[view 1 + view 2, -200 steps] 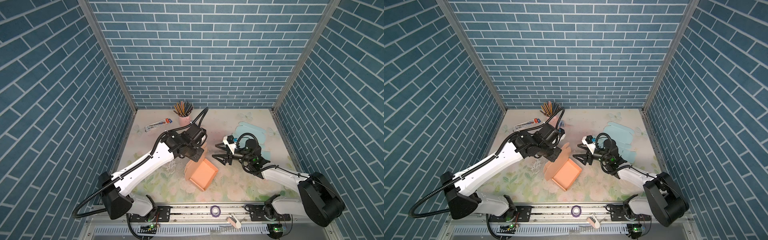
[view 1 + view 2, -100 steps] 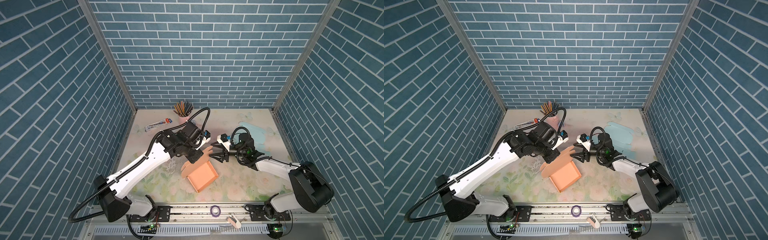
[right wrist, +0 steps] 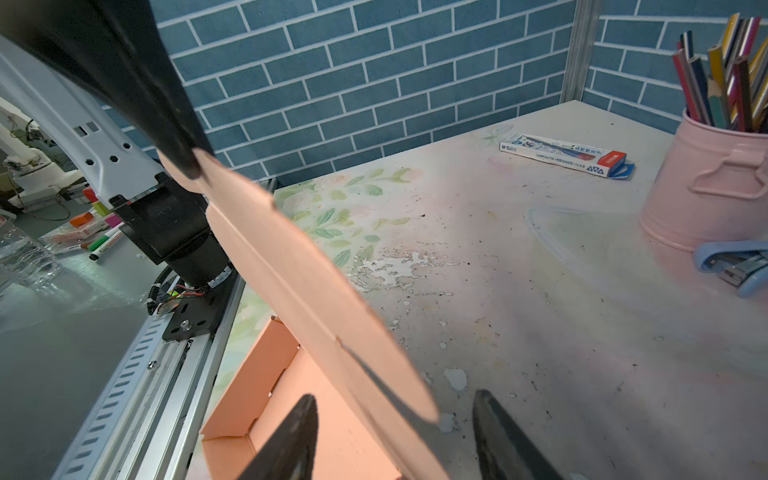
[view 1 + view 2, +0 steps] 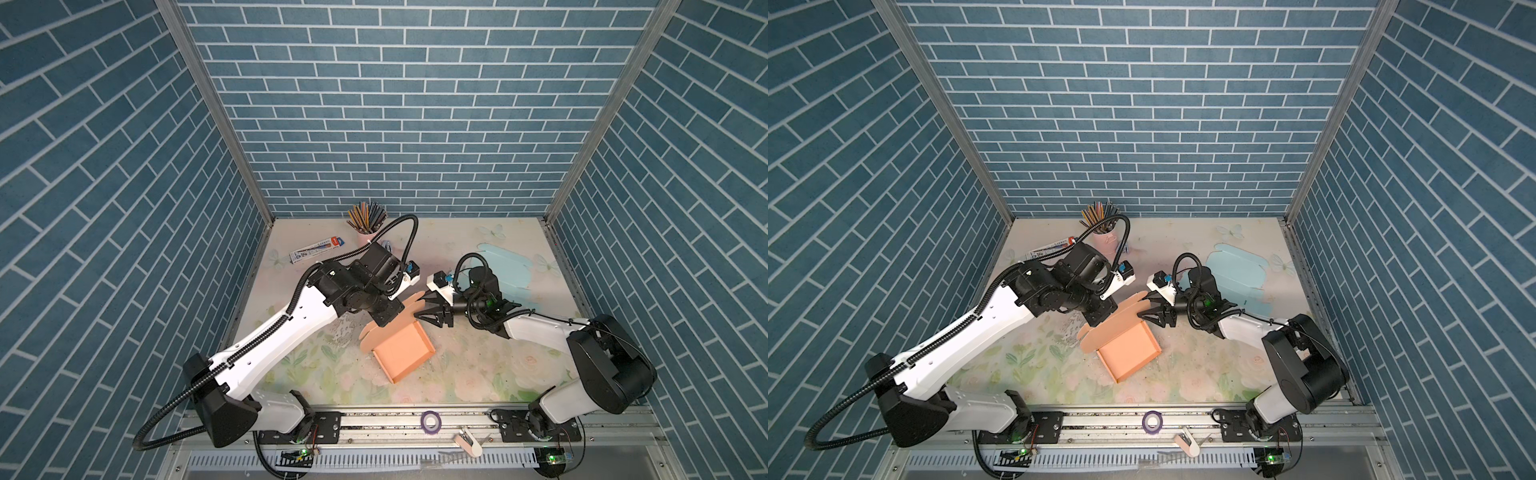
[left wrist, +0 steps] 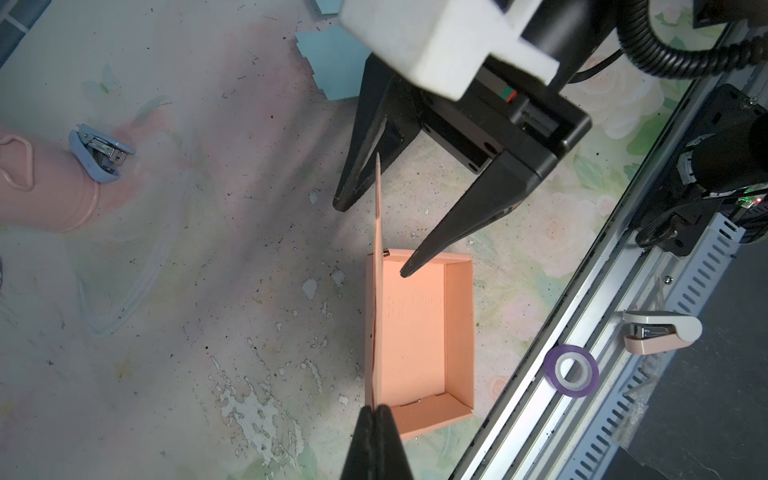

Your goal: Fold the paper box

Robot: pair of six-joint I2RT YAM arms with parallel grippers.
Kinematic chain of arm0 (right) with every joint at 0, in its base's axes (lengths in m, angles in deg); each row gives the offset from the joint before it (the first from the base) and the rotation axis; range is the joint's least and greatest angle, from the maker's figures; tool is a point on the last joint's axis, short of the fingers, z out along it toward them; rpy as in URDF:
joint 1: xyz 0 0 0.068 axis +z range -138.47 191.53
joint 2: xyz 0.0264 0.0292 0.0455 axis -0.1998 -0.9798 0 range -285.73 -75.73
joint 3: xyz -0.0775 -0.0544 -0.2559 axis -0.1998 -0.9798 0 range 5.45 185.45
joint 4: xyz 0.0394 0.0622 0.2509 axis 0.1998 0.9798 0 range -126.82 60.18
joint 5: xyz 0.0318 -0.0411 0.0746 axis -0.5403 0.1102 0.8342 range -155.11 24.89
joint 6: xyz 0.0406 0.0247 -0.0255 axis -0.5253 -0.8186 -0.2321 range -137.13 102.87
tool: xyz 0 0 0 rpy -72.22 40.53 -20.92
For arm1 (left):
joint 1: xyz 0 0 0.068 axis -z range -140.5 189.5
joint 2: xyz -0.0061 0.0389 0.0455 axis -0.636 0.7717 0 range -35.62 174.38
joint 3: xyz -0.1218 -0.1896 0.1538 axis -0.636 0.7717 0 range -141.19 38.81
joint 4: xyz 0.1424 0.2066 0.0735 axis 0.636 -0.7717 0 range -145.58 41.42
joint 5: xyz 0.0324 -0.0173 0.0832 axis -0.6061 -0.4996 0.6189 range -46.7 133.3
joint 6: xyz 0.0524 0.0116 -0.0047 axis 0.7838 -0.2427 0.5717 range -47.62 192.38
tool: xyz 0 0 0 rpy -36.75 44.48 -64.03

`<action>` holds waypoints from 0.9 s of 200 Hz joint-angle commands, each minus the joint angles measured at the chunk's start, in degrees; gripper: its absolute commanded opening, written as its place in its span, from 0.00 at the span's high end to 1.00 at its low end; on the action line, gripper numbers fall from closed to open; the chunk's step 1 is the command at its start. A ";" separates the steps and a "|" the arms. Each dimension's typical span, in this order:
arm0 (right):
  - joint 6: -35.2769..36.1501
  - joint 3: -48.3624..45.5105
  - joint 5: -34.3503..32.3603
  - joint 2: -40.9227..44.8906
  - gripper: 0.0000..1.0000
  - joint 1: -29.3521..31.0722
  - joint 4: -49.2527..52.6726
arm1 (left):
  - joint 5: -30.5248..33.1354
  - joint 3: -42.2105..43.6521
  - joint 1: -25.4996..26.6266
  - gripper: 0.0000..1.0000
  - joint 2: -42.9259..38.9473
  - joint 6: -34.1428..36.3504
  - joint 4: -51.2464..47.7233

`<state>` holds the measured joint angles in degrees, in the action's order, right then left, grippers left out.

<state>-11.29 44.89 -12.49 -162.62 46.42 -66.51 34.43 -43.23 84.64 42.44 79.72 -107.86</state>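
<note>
- I am reading the only print I can find: the long white, blue and red pen carton (image 3: 565, 156), which is lying near the back left of the table (image 4: 478, 365). There is a logo at one end that seems to say "M&G". The smaller lines are too fine for me to read.
- I am not finding any writing on the paper box (image 4: 403, 351) or on the pink cup (image 3: 706, 178) that is holding the coloured pencils.
- The paper box is sitting near the middle of the table, a little toward the front rail. Its orange tray is open upward and its lid (image 3: 311, 291) is standing up along one long side.
- The left end effector (image 5: 375, 409) is pinching the free edge of the lid at one end, with the jaws fully together on the cardboard.
- The right end effector (image 3: 392, 397) is standing with its jaws apart, and the other end of the lid is passing between them.
- One of its fingers (image 5: 457, 216) is pointing down over the tray corner and the other is staying outside the lid. I cannot tell whether either one is touching the cardboard.
</note>
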 commanded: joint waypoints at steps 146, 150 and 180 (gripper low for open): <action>5.75 1.32 -0.48 0.94 0.70 1.23 5.11 | 3.11 2.01 -0.41 1.00 -0.21 3.08 -0.84; 5.81 1.34 -0.50 0.94 0.71 1.23 5.23 | 3.06 2.11 -0.41 1.00 -0.27 3.12 -0.81; 6.51 1.59 -1.35 0.77 0.77 1.23 6.21 | 3.60 2.80 -0.41 1.00 0.07 3.48 -0.23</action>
<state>-9.14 45.15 -13.51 -162.60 47.27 -61.72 36.86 -41.55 84.62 42.46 81.49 -108.11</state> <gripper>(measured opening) 0.246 0.043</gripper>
